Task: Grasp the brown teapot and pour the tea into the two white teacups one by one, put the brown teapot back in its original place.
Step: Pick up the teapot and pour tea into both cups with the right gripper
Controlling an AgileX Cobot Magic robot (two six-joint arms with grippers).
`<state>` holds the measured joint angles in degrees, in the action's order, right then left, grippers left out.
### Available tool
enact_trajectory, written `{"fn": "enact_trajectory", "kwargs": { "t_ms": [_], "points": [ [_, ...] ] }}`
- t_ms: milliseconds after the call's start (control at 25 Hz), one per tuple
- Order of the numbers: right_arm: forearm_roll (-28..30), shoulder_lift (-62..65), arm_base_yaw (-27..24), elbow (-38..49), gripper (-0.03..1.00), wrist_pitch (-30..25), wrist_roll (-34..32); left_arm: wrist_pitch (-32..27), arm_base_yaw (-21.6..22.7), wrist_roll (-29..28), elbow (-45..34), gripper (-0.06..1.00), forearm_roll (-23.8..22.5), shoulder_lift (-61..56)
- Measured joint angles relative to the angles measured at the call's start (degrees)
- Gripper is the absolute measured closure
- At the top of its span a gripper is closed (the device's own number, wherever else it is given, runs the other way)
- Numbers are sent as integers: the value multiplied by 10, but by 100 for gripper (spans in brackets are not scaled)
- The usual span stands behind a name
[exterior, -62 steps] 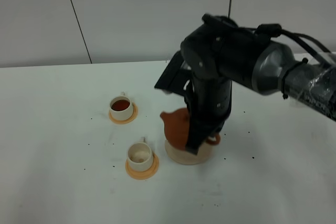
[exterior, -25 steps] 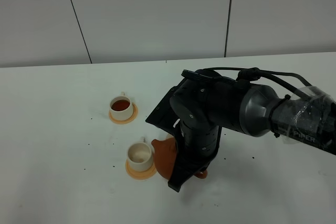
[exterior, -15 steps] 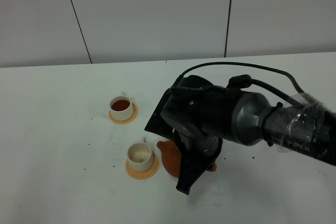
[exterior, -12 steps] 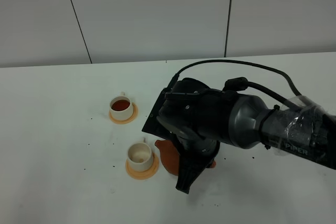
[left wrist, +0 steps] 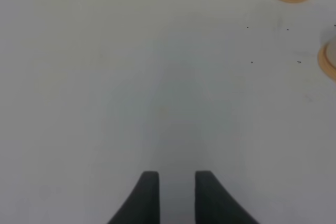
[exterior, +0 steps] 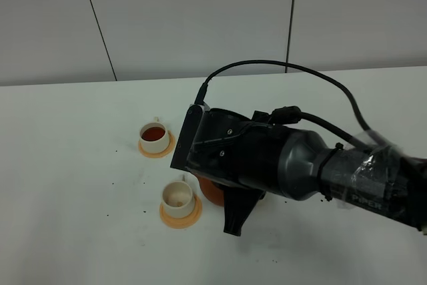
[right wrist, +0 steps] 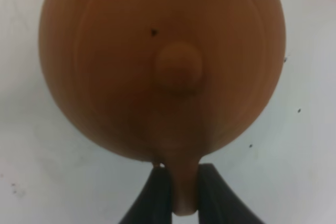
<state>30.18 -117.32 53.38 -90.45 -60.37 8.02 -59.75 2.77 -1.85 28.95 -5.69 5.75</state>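
The right hand pinches the loop handle of the brown teapot, one finger on each side, with the knobbed lid facing its camera. From high up, the pot shows only as a brown sliver under the arm, over the white desk. Just beside it at 9 o'clock stands the near teacup on an orange coaster. At 10 o'clock, farther off, the far teacup holds tea. The left hand hangs over the desk, fingers slightly apart, gripping nothing.
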Motion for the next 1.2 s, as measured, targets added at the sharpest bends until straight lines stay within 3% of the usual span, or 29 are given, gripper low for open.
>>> {"fn": "enact_trajectory", "kwargs": {
  "t_ms": [560, 1200],
  "points": [
    [83, -71, 38, -69, 87, -69, 7, 0, 0, 0, 0, 71, 0, 0],
    [104, -74, 53, -77, 87, -89, 29, 0, 0, 0, 0, 71, 0, 0]
  ]
}}
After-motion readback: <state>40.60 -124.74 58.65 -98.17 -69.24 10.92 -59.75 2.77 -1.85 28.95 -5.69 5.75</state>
